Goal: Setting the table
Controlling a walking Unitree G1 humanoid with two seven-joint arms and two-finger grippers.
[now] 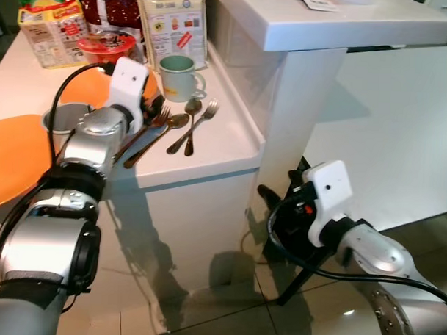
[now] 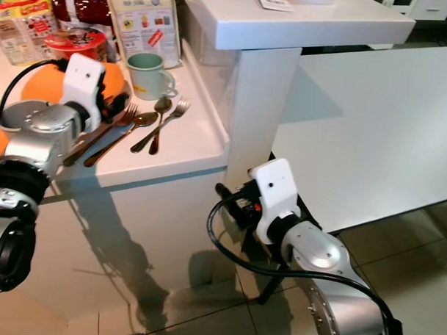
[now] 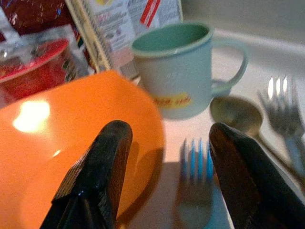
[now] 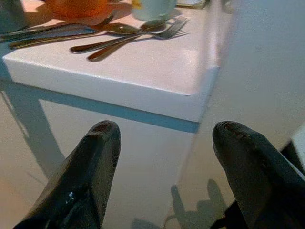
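Note:
My left gripper (image 1: 153, 110) hovers open just over the white counter (image 1: 217, 149). In its wrist view a fork (image 3: 195, 157) lies between the open fingers, not gripped. An orange bowl (image 3: 71, 143) sits beside one finger, and a pale green mug (image 3: 176, 71) stands just ahead. A spoon (image 3: 236, 112) and a second fork (image 3: 281, 109) lie by the mug. The cutlery (image 1: 188, 126) is a loose cluster near the counter's front corner. My right gripper (image 1: 281, 188) hangs open slightly above the counter top's height, out in front of its edge, holding nothing.
An orange plate (image 1: 11, 160) and a metal cup (image 1: 63, 121) sit on the counter's left. Food packets (image 1: 170, 22) and a red noodle bowl (image 1: 107, 42) line the back. A raised white ledge (image 1: 339, 24) and a white panel (image 1: 401, 122) stand on the right, above a glossy tiled floor (image 1: 226, 307).

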